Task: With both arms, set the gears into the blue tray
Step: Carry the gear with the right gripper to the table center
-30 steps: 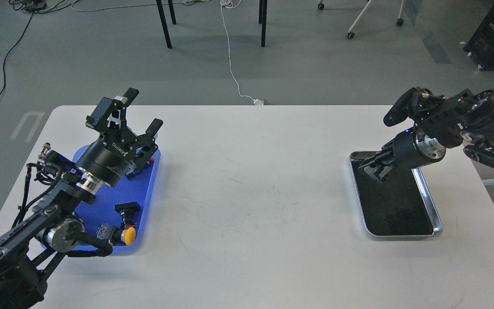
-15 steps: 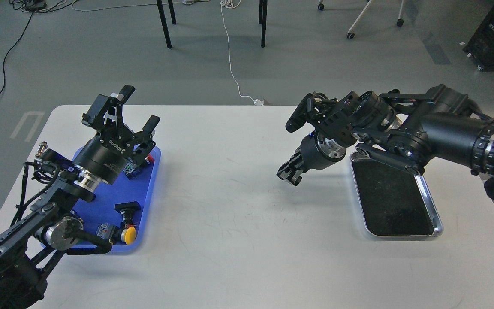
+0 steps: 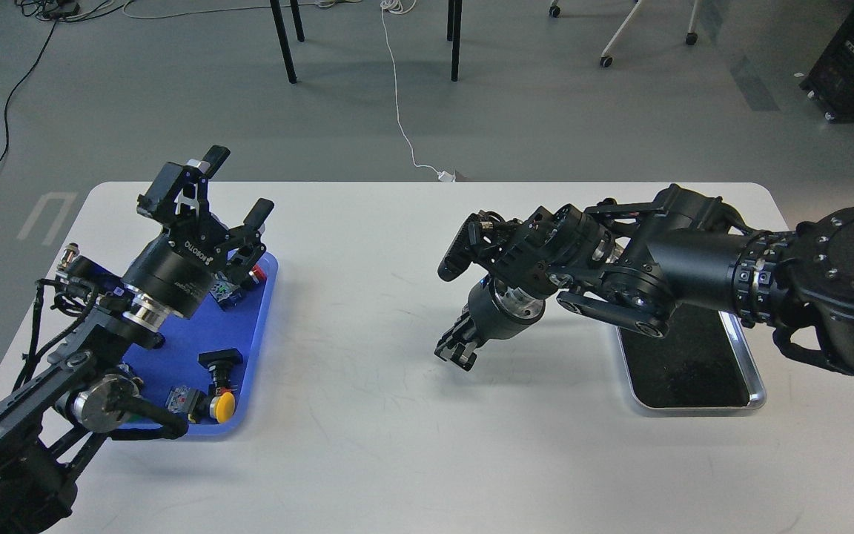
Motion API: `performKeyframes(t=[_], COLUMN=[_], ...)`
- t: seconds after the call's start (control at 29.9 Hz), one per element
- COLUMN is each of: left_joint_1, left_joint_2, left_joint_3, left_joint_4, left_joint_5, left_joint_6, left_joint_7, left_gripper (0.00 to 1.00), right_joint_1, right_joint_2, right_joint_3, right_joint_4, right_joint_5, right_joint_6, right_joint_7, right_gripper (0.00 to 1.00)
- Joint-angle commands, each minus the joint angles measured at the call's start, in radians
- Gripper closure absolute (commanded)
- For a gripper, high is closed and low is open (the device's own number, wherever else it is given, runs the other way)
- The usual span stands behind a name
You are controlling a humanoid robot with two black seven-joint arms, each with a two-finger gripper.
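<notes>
The blue tray (image 3: 182, 345) lies at the table's left side. My left gripper (image 3: 238, 187) hovers above the tray's far end, tilted up and away, its fingers spread wide and open with nothing between them. My right arm reaches across from the right. Its gripper (image 3: 458, 351) hangs over the bare tabletop near the middle, pointing down and to the left, well apart from both trays. Its fingers look dark and close together, and I cannot make out whether anything sits between them. No gears show anywhere.
Push-buttons lie in the blue tray, one with a yellow cap (image 3: 224, 406) near the front and one with a red cap (image 3: 256, 274) at the far end. A steel tray (image 3: 755, 386) with a black inside sits at the right, partly under my right arm.
My right gripper has swung left from over the steel tray to above the table's middle. My left gripper has barely shifted and stays open over the blue tray.
</notes>
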Motion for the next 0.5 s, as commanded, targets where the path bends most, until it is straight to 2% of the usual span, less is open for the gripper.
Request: performKeyframes(t=[0.0, 0.3, 0.47], left_joint_1=[0.009, 0.014, 0.015], left_joint_2=[0.0, 0.0, 0.0], left_joint_3=[-0.001, -0.001, -0.001], left_joint_4=[0.001, 0.001, -0.001], left_joint_5=[-0.001, -0.001, -0.001], left_joint_6=[0.0, -0.002, -0.002], left_joint_7=[-0.001, -0.001, -0.001], left_gripper=[0.02, 0.02, 0.02], right_joint_1=[-0.022, -0.028, -0.028], right_joint_2=[0.0, 0.0, 0.0], right_joint_3=[-0.005, -0.044, -0.05], right_joint_4=[0.001, 0.001, 0.002], right_joint_5=[0.025, 0.077, 0.077], right_joint_6=[-0.051, -0.1, -0.106], right_joint_7=[0.0, 0.0, 0.0], right_gripper=[0.79, 0.76, 0.66])
